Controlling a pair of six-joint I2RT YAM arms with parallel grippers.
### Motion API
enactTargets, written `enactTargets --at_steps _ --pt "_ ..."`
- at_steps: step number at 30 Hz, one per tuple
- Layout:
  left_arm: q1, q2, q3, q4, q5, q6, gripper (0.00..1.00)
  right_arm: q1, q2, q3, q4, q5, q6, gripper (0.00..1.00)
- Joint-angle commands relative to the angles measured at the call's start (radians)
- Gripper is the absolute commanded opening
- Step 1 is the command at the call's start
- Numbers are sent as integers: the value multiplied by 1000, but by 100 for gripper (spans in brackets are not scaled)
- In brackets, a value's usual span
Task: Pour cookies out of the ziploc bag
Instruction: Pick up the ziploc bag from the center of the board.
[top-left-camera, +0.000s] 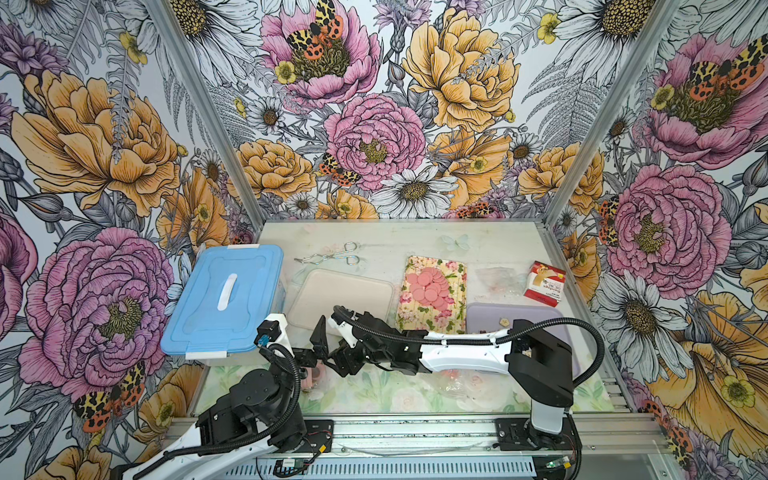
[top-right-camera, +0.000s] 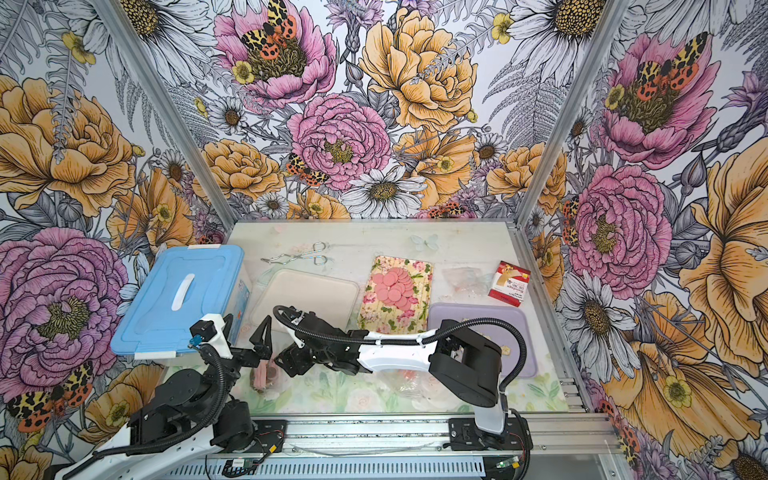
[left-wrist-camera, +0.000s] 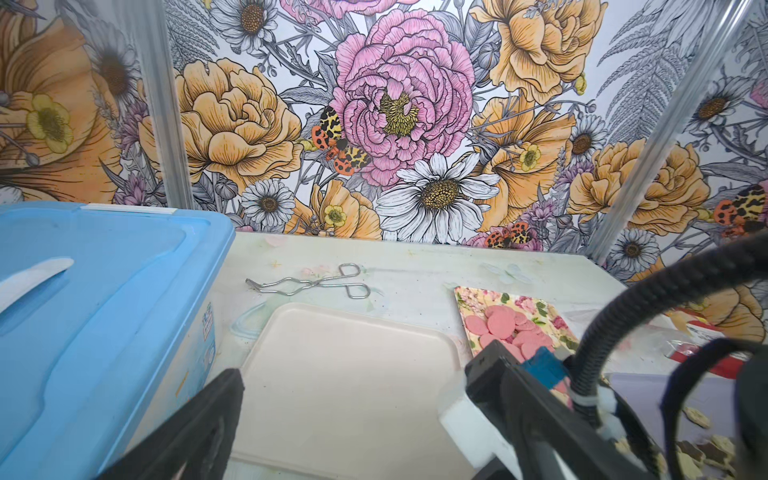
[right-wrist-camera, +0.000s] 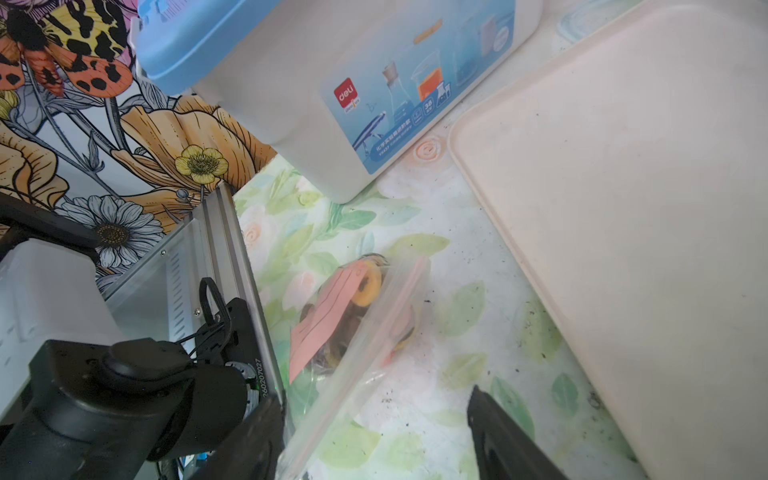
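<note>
While the ziploc bag (right-wrist-camera: 365, 332) lies on the table (top-left-camera: 374, 249) at near left, just near of the cream tray (right-wrist-camera: 623, 208), w/ cookies (right-wrist-camera: 365, 286) inside, R hand (right-wrist-camera: 374, 397) straddles its end, fingers apart, not clamped. L hand (top-left-camera: 322, 345) beside it, spread wide, holding nothing.

"deli" on storage box (right-wrist-camera: 286, 112) label

A blue-lidded plastic storage box (top-left-camera: 224, 299) stands left. Right of it lies a cream rectangular tray (top-left-camera: 345, 299), metal wire tongs (top-left-camera: 332, 257) behind it, a clear ziploc bag (right-wrist-camera: 374, 332) of ring-centred round cookies (right-wrist-camera: 368, 286) before it. Further right a floral-patterned tray (top-left-camera: 453, 274) bears pink round discs (top-left-camera: 428, 286); a lilac tray (top-left-camera: 484, 316) lies near right, a red cardboard box (top-left-camera: 544, 280) beyond it.
</note>
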Motion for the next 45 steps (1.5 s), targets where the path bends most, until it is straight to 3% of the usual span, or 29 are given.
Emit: enactTargets --at_steps 1,6,17,19,22,24,32,37,42,45 --pt "10 -11 -12 21 -49 10 99 19 -17 20 19 7 -1 74" --pt "10 -11 -8 19 -46 11 99 28 41 78 -47 36 11 72" --pt "9 -12 -10 19 -29 14 99 41 132 137 -93 61 0 50" --pt "7 -12 -9 19 -28 16 99 40 133 136 -91 58 3 38" --pt "10 -11 -10 18 -28 16 99 38 129 134 -91 54 3 8" --pt "7 -11 -11 19 -27 16 99 33 115 123 -91 53 5 0" --pt "8 -11 -17 20 30 36 99 -52 -34 13 -73 -22 33 0" --pt "7 -11 -41 57 106 80 99 -140 -157 -38 -181 -167 16 0" --pt "8 8 -128 241 374 207 99 -238 -194 -22 -321 -323 -25 0" --pt "4 59 -142 297 464 242 99 -285 -226 -28 -347 -392 -45 0"
